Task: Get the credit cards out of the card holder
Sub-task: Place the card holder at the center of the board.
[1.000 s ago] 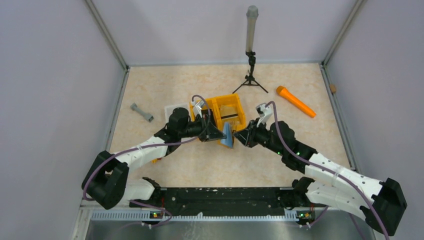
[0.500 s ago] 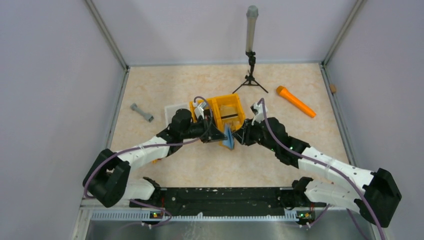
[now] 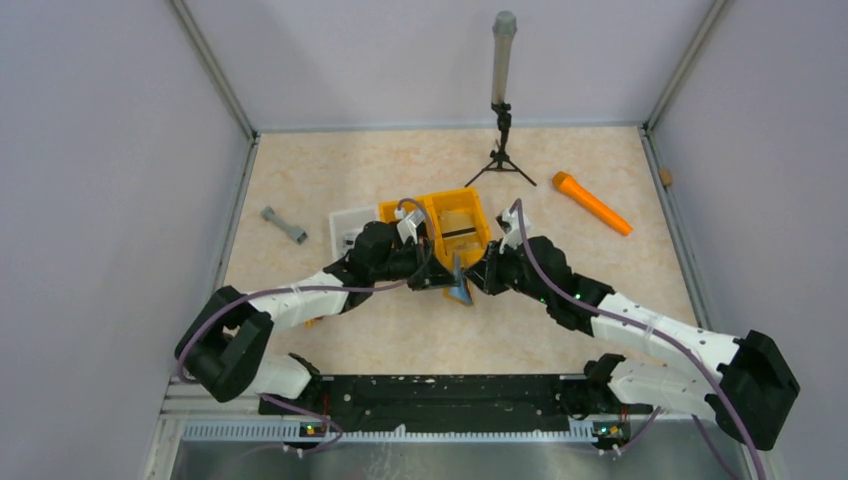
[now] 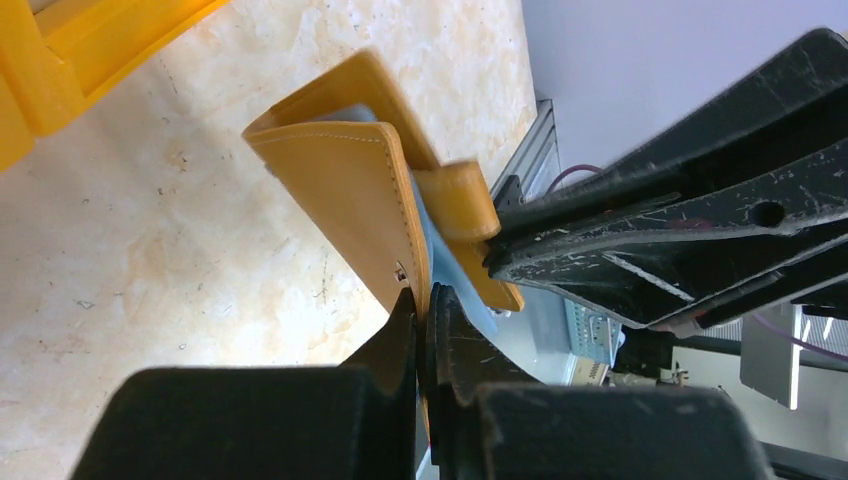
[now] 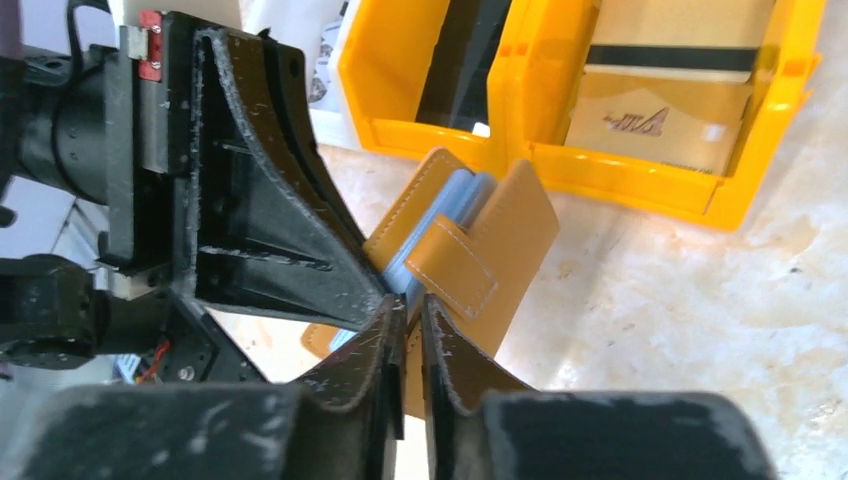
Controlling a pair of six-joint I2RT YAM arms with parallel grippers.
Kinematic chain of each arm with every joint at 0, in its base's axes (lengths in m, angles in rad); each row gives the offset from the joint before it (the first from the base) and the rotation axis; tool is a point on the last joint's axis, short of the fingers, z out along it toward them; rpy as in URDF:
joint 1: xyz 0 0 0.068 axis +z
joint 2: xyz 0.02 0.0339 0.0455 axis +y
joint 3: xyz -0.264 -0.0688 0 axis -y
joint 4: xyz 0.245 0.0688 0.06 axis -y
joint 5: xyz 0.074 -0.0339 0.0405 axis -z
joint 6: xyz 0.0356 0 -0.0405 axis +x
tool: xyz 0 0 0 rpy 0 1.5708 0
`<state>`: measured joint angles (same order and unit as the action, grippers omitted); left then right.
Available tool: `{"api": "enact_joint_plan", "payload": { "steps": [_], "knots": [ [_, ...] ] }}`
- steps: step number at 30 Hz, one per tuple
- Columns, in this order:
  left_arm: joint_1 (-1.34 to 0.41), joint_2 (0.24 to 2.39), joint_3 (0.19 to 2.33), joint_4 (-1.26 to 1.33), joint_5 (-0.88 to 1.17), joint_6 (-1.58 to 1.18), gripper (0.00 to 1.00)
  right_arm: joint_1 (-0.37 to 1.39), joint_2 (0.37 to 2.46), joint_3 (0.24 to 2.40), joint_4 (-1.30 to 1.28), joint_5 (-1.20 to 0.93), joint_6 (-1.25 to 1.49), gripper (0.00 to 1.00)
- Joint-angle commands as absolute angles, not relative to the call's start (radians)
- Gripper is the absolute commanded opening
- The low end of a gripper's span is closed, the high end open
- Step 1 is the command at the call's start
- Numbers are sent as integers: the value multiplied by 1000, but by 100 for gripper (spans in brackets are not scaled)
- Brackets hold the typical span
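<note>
my left gripper [image 4: 425, 300]: clenched on one leaf of the card holder [image 4: 350, 180] | my right gripper [image 5: 410, 305]: clamped on its strapped flap | card holder: gripped between both, just before the orange bin [image 5: 620, 175], over the bench [image 5: 700, 300] | card holder lining: pale blue between the leaves

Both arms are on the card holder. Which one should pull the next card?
Right, probably. Left gripper pinches the card holder cover, a steady anchor. Right gripper sits by the strap and the pale blue lining. It must regrip first.
</note>
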<state>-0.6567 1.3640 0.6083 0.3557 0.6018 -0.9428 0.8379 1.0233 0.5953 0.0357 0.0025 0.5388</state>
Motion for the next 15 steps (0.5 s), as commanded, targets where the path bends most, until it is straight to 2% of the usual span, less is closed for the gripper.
{"api": "enact_joint_plan", "payload": {
  "steps": [1,6,15],
  "knots": [
    [-668,1396,634,483,618,-951,0,845,1036,576,82,-51,544,1],
    [-682,1457,616,587,629,-992,3,845,1023,564,89,-104,533,0],
    [-776,1680,676,721,607,-1036,2,839,942,430,4,-34,546,0]
  ]
}}
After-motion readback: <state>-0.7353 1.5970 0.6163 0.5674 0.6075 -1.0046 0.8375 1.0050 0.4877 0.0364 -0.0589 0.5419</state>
